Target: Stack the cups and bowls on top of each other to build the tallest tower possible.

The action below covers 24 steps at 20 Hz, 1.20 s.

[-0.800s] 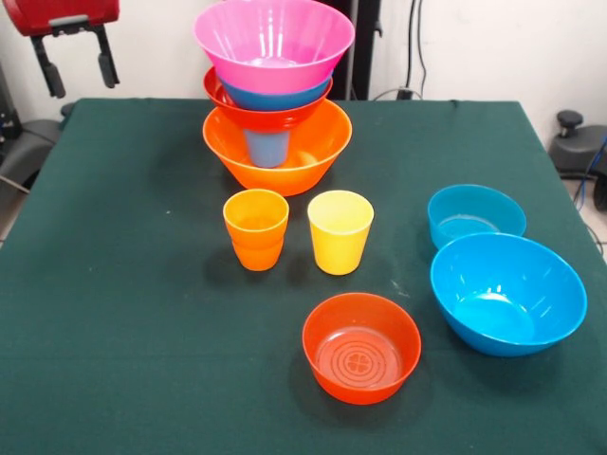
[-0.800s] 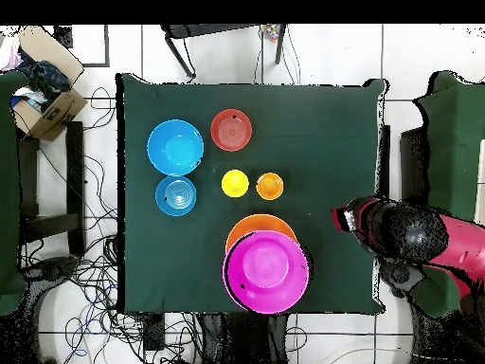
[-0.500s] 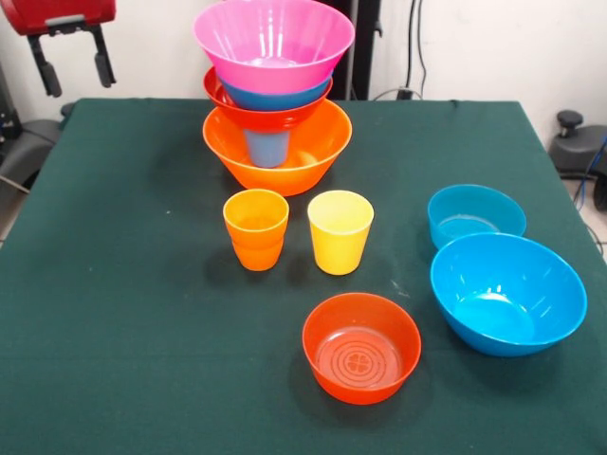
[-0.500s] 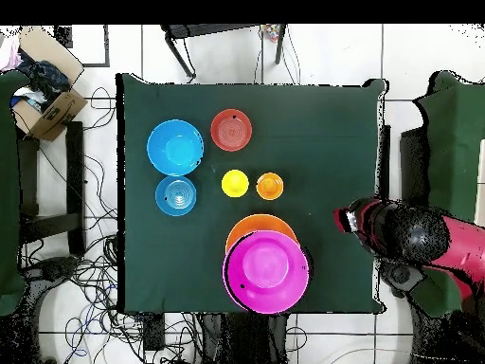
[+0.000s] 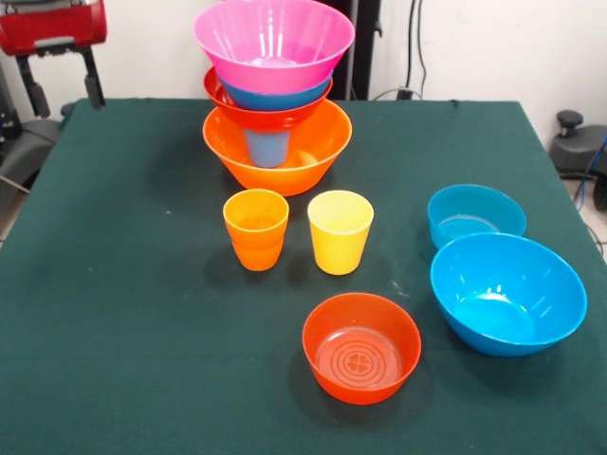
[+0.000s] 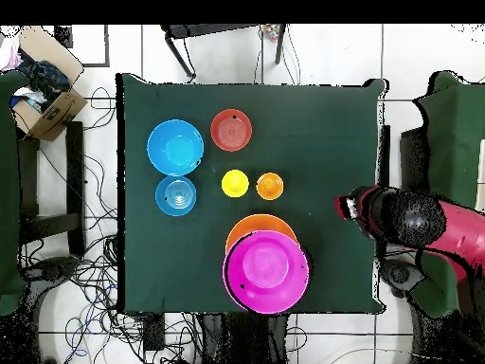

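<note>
The tower stands at the table's far middle: a big orange bowl [image 5: 308, 161] as base, a blue cup [image 5: 267, 147] in it, then a red-orange bowl [image 5: 223, 102], a blue bowl [image 5: 275, 96] and the big pink bowl [image 5: 273, 38] on top; from overhead the pink bowl [image 6: 266, 271] covers it. An orange cup [image 5: 256, 227] and a yellow cup [image 5: 340, 230] stand upright in front. A red-orange bowl [image 5: 361, 346], a small blue bowl [image 5: 475, 215] and a larger blue bowl [image 5: 507, 292] sit apart. My gripper [image 5: 64, 93] hangs open and empty at the far left corner, away from everything.
The green table [image 5: 133, 313] has bare cloth on its left half. In the overhead view the arm [image 6: 417, 223] reaches in over the table's right edge. A cardboard box [image 6: 43, 100] and cables lie on the floor beside the table.
The gripper has shifted a little left and lower in the front view. No cup or bowl has moved.
</note>
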### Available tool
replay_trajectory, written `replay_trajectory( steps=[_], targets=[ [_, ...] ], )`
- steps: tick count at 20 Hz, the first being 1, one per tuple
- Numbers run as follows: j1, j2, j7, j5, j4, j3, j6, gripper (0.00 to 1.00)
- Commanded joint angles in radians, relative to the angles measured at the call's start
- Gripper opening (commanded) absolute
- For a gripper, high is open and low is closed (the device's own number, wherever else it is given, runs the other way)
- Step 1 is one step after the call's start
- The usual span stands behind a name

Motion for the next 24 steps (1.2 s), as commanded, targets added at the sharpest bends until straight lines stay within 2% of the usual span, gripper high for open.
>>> replay_trajectory(
  steps=[1,4,7,14,24],
  targets=[
    [0.12,0.148,0.046,-0.043,-0.218,-0.048,0.138,1.0],
    [0.161,0.224,0.044,-0.036,-0.315,-0.052,0.149,1.0],
    [0.186,0.273,0.066,-0.02,-0.362,-0.057,0.129,1.0],
    [0.228,0.268,0.068,0.031,-0.377,-0.056,0.178,1.0],
    [0.291,0.264,0.124,0.058,-0.353,-0.118,0.246,1.0]
  ],
)
